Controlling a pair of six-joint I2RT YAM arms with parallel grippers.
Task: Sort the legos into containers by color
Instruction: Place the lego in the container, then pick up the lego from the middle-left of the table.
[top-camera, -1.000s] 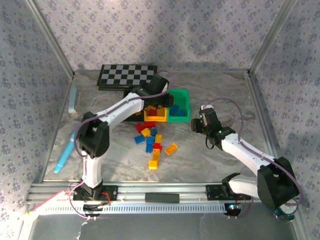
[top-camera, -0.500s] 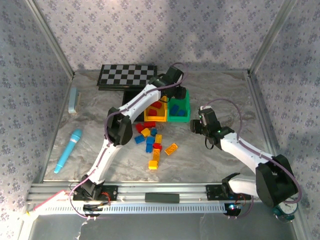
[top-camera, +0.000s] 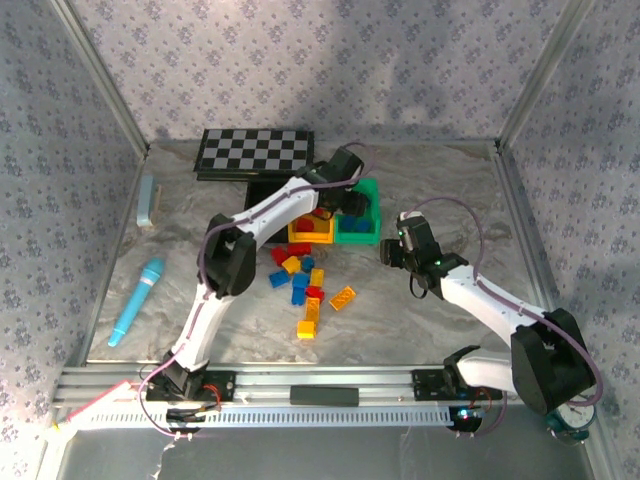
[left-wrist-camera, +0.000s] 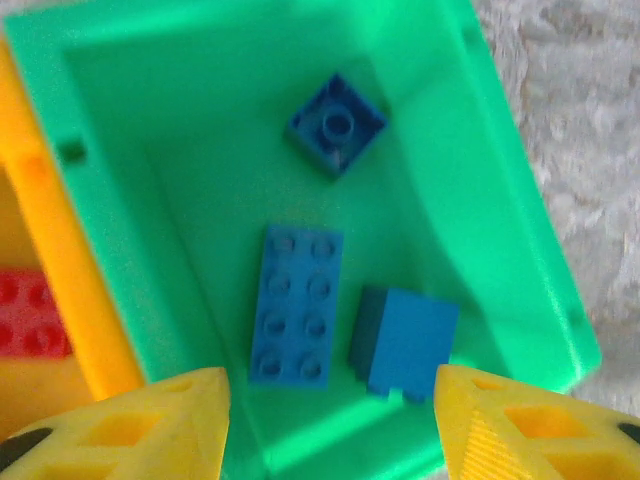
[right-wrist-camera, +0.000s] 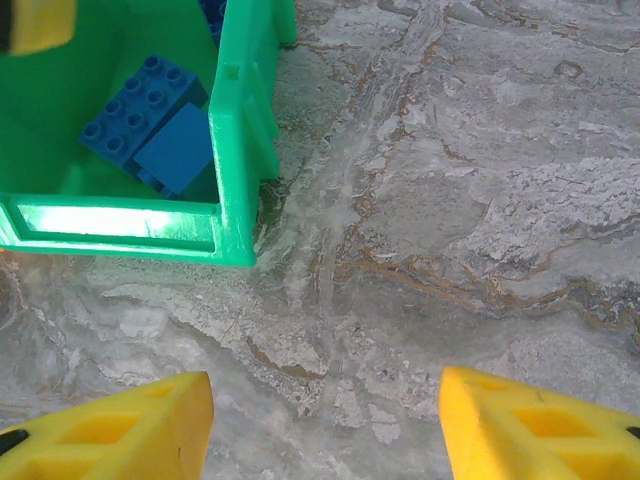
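Marbled grey desk (top-camera: 430, 190) carries a green bin (left-wrist-camera: 500, 140) holding three blue bricks (left-wrist-camera: 295, 305). The left hand (left-wrist-camera: 328, 410) hangs over it, fingers spread and empty. The right hand (right-wrist-camera: 325, 405) hovers beside the bin's corner, likewise parted, gripping nothing. Red, blue and yellow loose bricks (top-camera: 299, 290) lie near the yellow bin (top-camera: 312, 238).

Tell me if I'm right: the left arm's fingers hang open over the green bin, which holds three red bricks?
Not quite. The left wrist view shows the three bricks in the green bin are blue, not red. The left arm's fingers do hang open over that bin.
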